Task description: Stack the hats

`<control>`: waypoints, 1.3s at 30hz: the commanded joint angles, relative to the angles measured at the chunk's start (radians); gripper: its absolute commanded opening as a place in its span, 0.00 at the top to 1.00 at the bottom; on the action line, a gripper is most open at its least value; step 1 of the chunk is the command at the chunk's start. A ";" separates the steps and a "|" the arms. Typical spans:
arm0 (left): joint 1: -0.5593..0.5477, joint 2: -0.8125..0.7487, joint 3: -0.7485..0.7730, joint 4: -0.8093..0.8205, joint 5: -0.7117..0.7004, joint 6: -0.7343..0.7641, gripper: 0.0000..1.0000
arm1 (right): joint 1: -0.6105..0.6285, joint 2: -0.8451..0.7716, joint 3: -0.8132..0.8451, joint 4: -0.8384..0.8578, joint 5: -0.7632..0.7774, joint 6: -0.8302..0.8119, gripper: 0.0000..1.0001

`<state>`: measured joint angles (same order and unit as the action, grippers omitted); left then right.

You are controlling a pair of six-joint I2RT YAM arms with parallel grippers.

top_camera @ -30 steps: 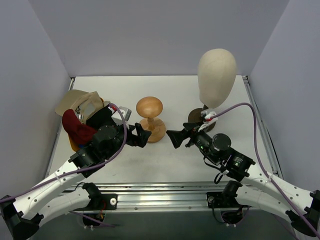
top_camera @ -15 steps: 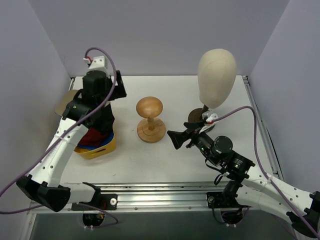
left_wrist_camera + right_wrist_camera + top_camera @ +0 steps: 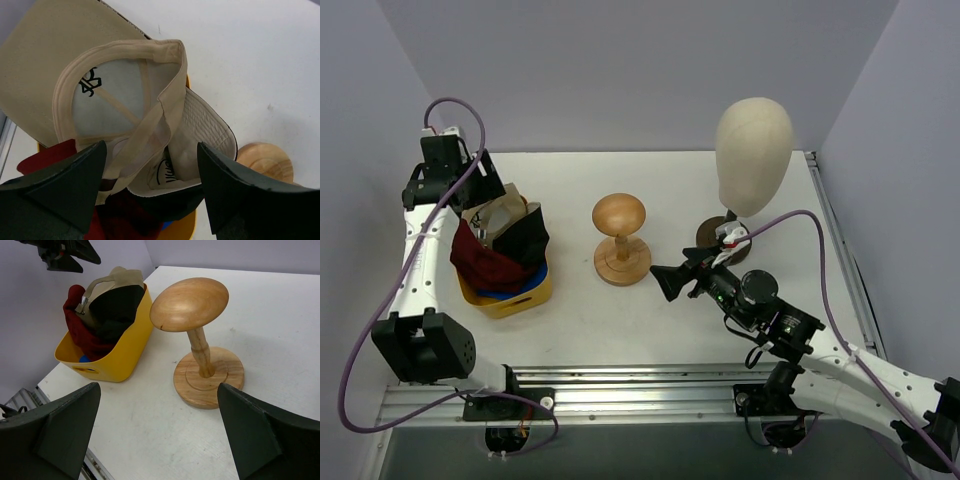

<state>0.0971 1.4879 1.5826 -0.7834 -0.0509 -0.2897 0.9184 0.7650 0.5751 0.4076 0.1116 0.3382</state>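
A: Left gripper (image 3: 150,147)?
B: Jaws spread wide, nothing held. It hangs over the back-left corner of the table (image 3: 670,330), above the hat pile and clear of it.
A: Hats?
B: All four are heaped in the yellow tray (image 3: 520,300) at the left side of the table. The tan baseball cap (image 3: 125,100) is on top, upside down with its inside facing up. The reverse of the dark logo stitching shows, and the brim pokes out past the tray's back-left rim.
A: Under it?
B: The black bucket hat (image 3: 525,235) is on the tray's right side, the dark red bucket hat (image 3: 480,262) on the left, draped over the rim. Only a sliver of the bright blue baseball cap (image 3: 525,280) shows, at the bottom.
A: Right gripper (image 3: 159,386)?
B: Also wide open and empty. It is well above the table, pointing left at the wooden mushroom-shaped stand (image 3: 620,235), close but apart.
A: Anything else?
B: The cream mannequin head (image 3: 753,150) stands upright at back right, behind the right arm.
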 commanded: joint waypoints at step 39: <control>0.004 -0.090 0.295 -0.131 0.175 0.034 0.98 | 0.010 -0.032 0.055 0.019 -0.044 -0.041 0.02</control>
<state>0.0994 1.4651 1.8175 -0.8890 0.0544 -0.2516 0.9192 0.7673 0.5781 0.3965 0.0952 0.3256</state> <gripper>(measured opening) 0.063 0.980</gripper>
